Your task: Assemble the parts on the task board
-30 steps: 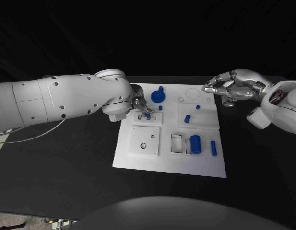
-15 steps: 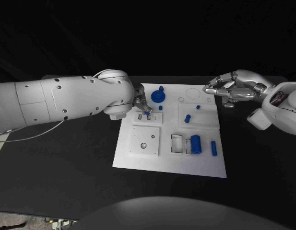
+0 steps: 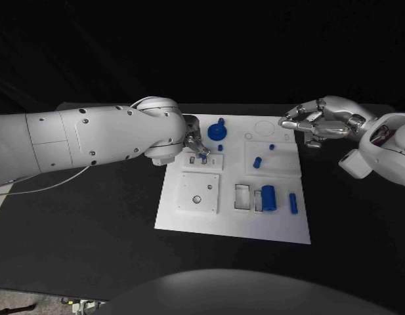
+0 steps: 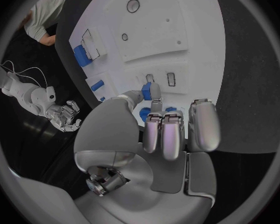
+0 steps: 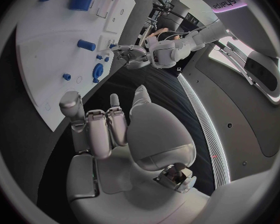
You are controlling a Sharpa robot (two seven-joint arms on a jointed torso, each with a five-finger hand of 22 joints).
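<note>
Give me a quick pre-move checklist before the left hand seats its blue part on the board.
1. Left hand pinches a small blue part: ok.
2. Part over the task board, near the two small slots: ok.
3. Part aligned with a slot: cannot tell.
4. Right hand at the board's far right corner, away from the left hand: ok.
5. Right hand holds nothing, fingers curled: ok.

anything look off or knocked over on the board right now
Nothing stands out. The task board lies flat and square on the table, its blue parts sit tidily, and the left hand holds a small blue part over the board.
</note>
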